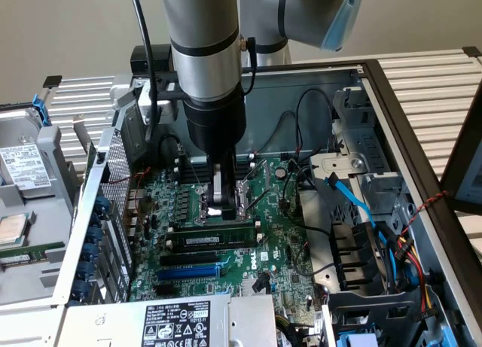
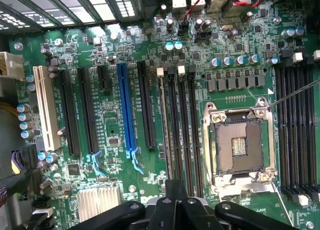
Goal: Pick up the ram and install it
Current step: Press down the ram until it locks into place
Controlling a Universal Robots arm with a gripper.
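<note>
I see my gripper closed, its dark metal fingers pressed together just above the ram, with nothing held. The ram, a long thin green stick with black chips and a white label, stands on edge in a memory slot beside the square silver CPU socket on the glossy green motherboard.

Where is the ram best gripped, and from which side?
Middle of the ram's top edge, pinched across its thin flat faces from straight above: it stands on edge on the motherboard, so only the top edge is free.
</note>
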